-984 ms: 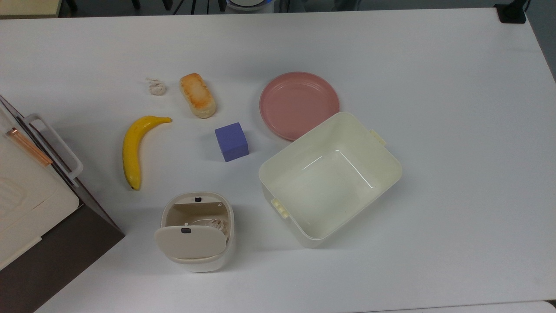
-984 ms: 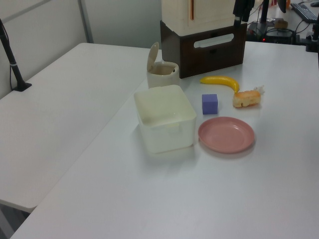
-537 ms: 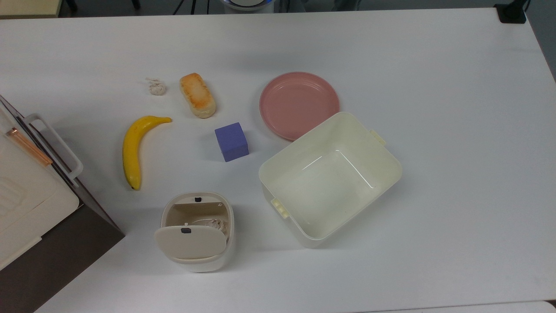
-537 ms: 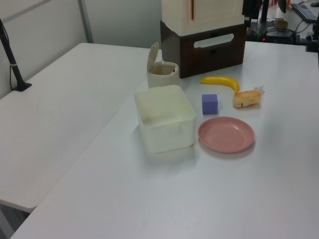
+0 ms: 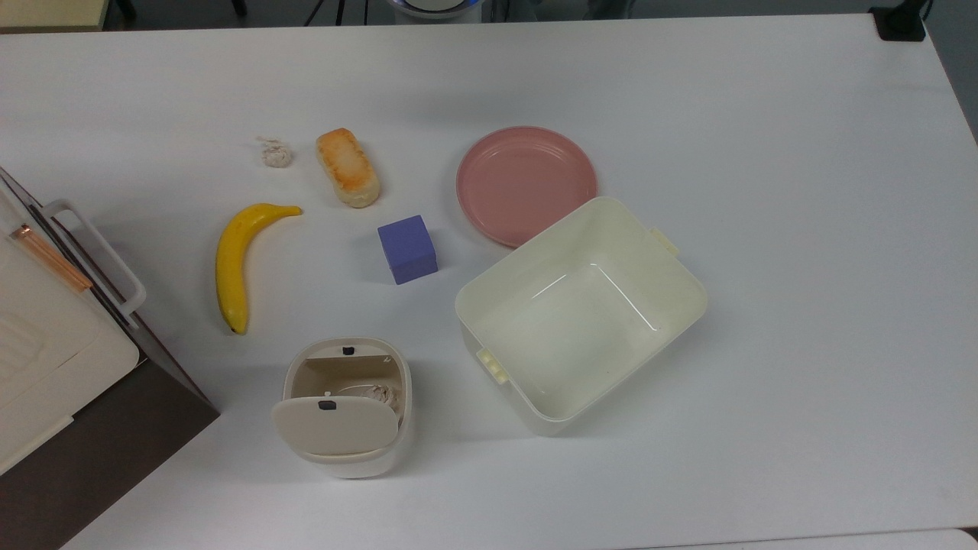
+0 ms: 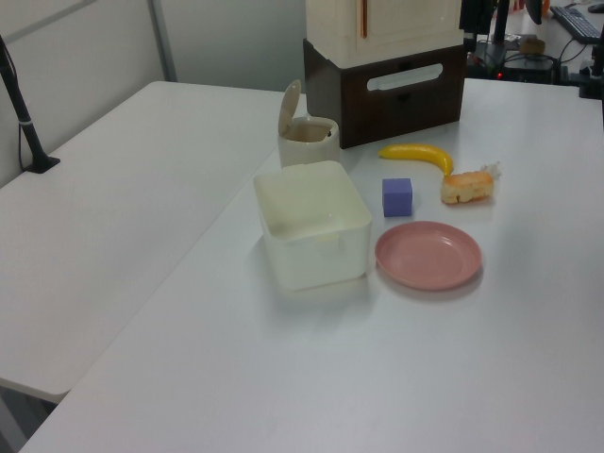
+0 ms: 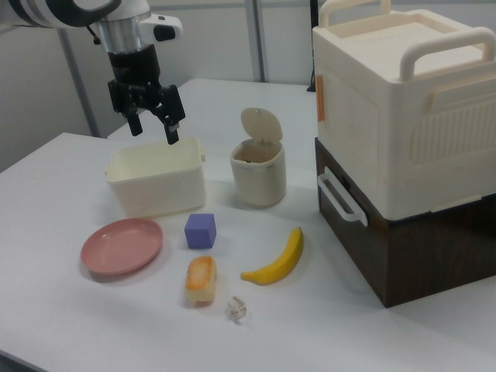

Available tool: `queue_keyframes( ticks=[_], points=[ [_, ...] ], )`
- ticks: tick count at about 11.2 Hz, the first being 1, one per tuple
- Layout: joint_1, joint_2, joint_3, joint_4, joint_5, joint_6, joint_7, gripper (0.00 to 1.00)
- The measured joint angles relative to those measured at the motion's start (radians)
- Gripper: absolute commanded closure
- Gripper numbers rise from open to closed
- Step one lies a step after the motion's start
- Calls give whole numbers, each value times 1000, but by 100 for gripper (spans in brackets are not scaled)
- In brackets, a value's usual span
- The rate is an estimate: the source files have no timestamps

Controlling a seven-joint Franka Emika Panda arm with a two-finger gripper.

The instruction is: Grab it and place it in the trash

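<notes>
The tiny crumpled off-white paper wad (image 5: 276, 154) lies on the white table just to the top view's left of the bread roll (image 5: 348, 167). It also shows at the front in the right view as the wad (image 7: 236, 309). The trash is a small beige bin (image 5: 344, 405) with its flap lid tipped up, and a bit of crumpled paper (image 5: 380, 394) lies inside. My gripper (image 7: 153, 128) hangs open and empty high up and off to the side of the cream tub (image 7: 155, 177), far from the wad and to the right view's left of the bin (image 7: 259, 174).
A banana (image 5: 233, 260) lies near the wad, and a purple cube (image 5: 407, 248) and a pink plate (image 5: 526, 183) lie between the wad and the cream tub (image 5: 581, 309). A cream box on a dark brown cabinet (image 7: 403, 178) stands at the right view's right.
A dark shape at the top edge of the left view has shifted slightly right. Nothing on the table has moved.
</notes>
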Motion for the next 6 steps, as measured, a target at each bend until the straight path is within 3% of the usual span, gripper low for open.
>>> queue_keyframes(
  ticks=[6],
  points=[
    [1, 0, 0, 4, -21, 0, 0, 0]
  ],
)
